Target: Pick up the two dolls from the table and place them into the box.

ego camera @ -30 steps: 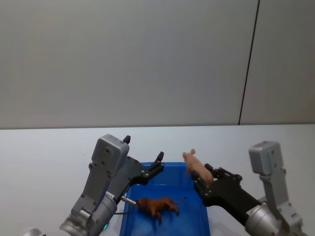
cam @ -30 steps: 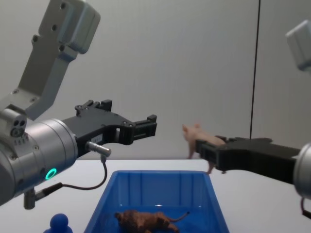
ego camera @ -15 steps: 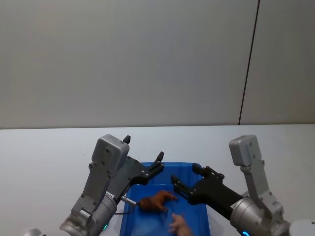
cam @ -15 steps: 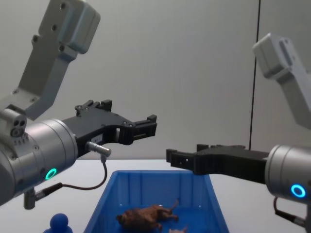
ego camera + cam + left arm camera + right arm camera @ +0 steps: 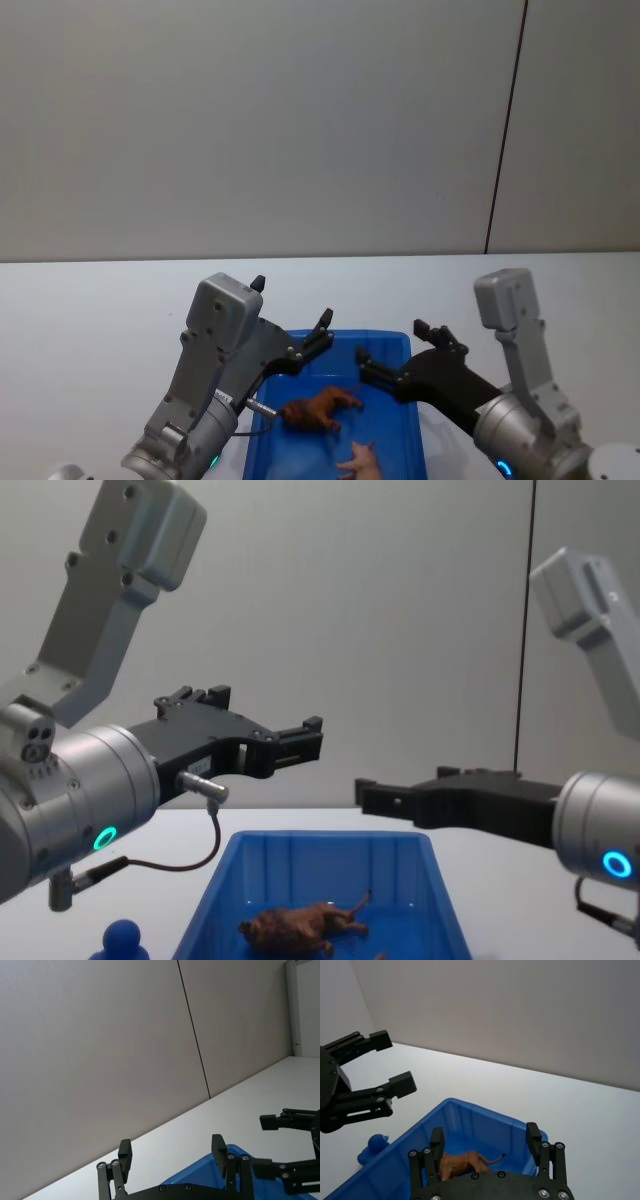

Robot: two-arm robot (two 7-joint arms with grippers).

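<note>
Both dolls lie inside the blue box (image 5: 412,436). The brown lion (image 5: 318,408) rests on its side near the box's middle, seen too in the right wrist view as the lion (image 5: 465,1161) and in the chest view as the lion (image 5: 300,928). The pale pink pig (image 5: 360,462) lies at the box's near end. My left gripper (image 5: 320,335) hangs open and holds nothing above the far left rim. My right gripper (image 5: 392,343) hangs open over the far right part of the box, holding nothing. Under the box spreads the white table (image 5: 100,300).
A blue round-headed toy duck (image 5: 125,940) stands on the table left of the box, also seen as the duck (image 5: 372,1147) in the right wrist view. A grey wall with a dark vertical seam rises behind the table.
One second ago my right gripper held the pig above the box's right side. It has opened; the pig dropped into the box. The lion shifted and rolled. The left arm has not moved.
</note>
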